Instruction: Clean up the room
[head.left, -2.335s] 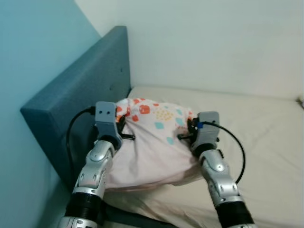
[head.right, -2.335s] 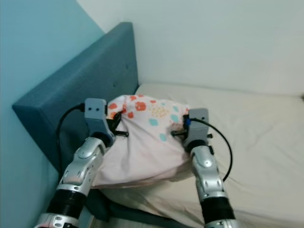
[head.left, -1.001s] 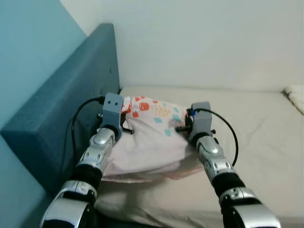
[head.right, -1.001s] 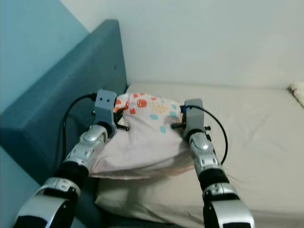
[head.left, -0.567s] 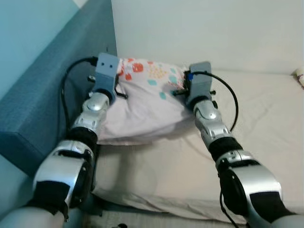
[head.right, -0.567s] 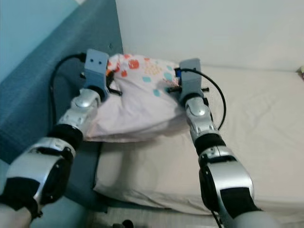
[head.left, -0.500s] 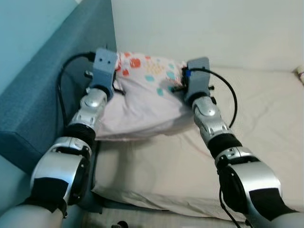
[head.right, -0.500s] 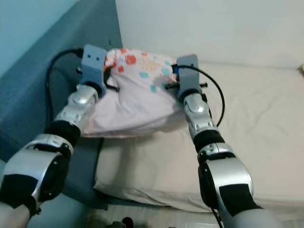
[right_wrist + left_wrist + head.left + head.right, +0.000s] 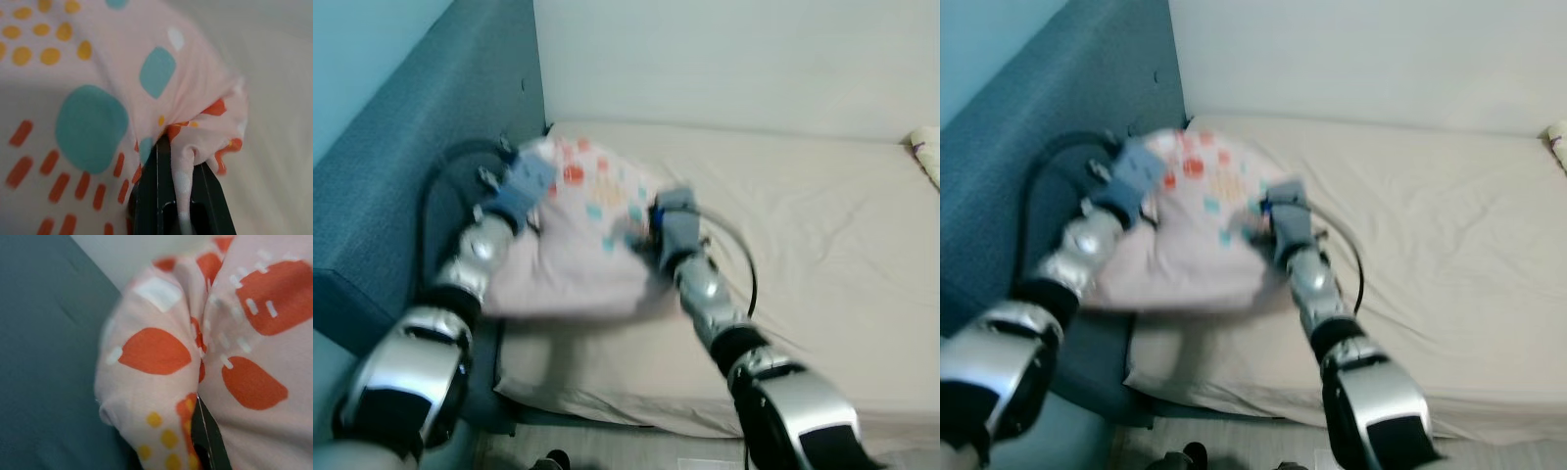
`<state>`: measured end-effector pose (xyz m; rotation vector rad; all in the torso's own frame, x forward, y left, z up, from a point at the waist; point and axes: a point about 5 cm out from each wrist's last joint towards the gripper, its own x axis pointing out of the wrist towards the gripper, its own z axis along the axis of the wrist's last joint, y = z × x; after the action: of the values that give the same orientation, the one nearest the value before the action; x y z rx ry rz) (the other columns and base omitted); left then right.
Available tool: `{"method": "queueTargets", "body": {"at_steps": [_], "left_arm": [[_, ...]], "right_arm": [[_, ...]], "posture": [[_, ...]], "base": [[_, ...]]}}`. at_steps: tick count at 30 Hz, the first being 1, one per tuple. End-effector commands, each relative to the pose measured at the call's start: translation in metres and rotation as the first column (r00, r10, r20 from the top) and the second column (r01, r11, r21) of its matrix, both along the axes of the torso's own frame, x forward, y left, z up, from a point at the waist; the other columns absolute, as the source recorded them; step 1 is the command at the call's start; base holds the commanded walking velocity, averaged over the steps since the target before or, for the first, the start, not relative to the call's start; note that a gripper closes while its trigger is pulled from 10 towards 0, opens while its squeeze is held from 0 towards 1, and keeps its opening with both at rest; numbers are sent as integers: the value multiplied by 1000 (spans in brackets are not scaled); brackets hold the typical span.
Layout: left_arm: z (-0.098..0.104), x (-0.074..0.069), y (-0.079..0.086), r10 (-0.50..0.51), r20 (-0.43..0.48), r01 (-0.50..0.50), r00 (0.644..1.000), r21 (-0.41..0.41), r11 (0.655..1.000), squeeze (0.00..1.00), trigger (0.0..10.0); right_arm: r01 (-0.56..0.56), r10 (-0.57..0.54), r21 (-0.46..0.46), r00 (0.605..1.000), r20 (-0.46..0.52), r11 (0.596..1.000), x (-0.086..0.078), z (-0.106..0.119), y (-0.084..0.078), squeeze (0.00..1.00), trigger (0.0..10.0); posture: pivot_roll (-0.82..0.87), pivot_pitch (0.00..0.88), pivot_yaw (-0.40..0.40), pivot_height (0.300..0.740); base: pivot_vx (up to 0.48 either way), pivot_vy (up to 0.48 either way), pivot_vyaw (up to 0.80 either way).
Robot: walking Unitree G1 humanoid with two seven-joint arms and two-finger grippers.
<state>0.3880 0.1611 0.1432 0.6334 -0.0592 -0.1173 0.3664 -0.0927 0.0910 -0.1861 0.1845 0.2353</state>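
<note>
A pale pink pillow printed with orange, teal and yellow shapes is held up above the head of the bed, beside the blue headboard. My left gripper is shut on the pillow's corner nearest the headboard, where the cloth bunches over a black finger. My right gripper is shut on the opposite corner, its black fingers pinching a fold of the fabric. Both arms are motion-blurred in the eye views.
The beige mattress stretches off to the right, with a white wall behind it. A small pale object lies at the far right edge. A strip of floor runs along the bed's near edge.
Both arms have moved down, bringing the raised pillow lower above the mattress by the headboard. The camera has also shifted.
</note>
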Motion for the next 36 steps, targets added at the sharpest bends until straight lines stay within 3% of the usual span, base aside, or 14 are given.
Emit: {"method": "queueTargets", "body": {"at_steps": [1,4,10,17,22,23,24,25,26,27,28,35,36], "left_arm": [[-4,-1,-5,10,4,-10,1000,23,1000,0,10000],[-26,-9,-12,76,-45,-77,996,-20,997,0,10000],[-43,-16,-24,100,-138,-116,985,-111,987,0,10000],[-47,-17,-28,100,-173,-125,980,-139,982,0,10000],[-55,-21,-38,73,-223,-113,972,-173,978,0,10000],[-57,-21,-39,64,-241,-113,968,-193,975,1000,10000],[-57,-21,-39,64,-241,-113,968,-193,975,1000,10000],[-57,-21,-40,60,-248,-112,967,-202,973,1000,10000],[-57,-21,-40,60,-248,-112,967,-202,973,1000,10000],[-57,-21,-41,56,-254,-112,966,-212,971,1000,10000],[-57,-21,-42,55,-259,-114,964,-220,969,1000,10000],[-58,-22,-46,45,-249,-100,967,-212,972,1000,10000],[-57,-22,-45,45,-239,-94,970,-197,976,145,10000]], "right_arm": [[-9,9,-3,999,-53,1000,-4,-9,3,0,10000],[31,-28,19,989,-144,999,-14,-28,-1,0,10000],[65,-55,42,975,-217,997,-18,-37,-5,0,10000],[70,-62,28,973,-223,997,-16,-35,-9,0,10000],[74,-87,-68,973,-216,995,-15,-35,-17,0,10000],[72,-87,-77,973,-214,994,-16,-36,-18,0,10000],[72,-87,-77,973,-214,994,-16,-36,-18,0,10000],[76,-91,-77,972,-215,994,-16,-36,-18,165,10000],[76,-91,-77,972,-215,994,-16,-36,-18,165,10000],[84,-100,-79,971,-215,993,-16,-37,-19,788,10000],[92,-106,-73,970,-218,993,-17,-37,-19,1000,10000],[98,-114,-84,970,-216,992,-18,-38,-16,1000,10000],[95,-111,-85,971,-211,992,-18,-38,-14,0,10000]], "posture": [[48,265,-56,734],[38,271,-56,734],[17,276,-45,734],[10,277,-44,734],[-2,281,-45,734],[-1,282,-45,734],[-1,282,-45,734],[-1,282,-47,734],[-1,282,-47,734],[0,282,-47,734],[0,281,-47,734],[-3,277,-46,734],[-5,274,-46,734]], "base": [[0,0,0],[0,0,0],[0,0,0],[0,0,0],[0,0,0],[0,0,0],[0,0,0],[0,0,0],[0,0,0],[0,0,0],[0,0,0],[0,0,0],[0,0,0]]}}
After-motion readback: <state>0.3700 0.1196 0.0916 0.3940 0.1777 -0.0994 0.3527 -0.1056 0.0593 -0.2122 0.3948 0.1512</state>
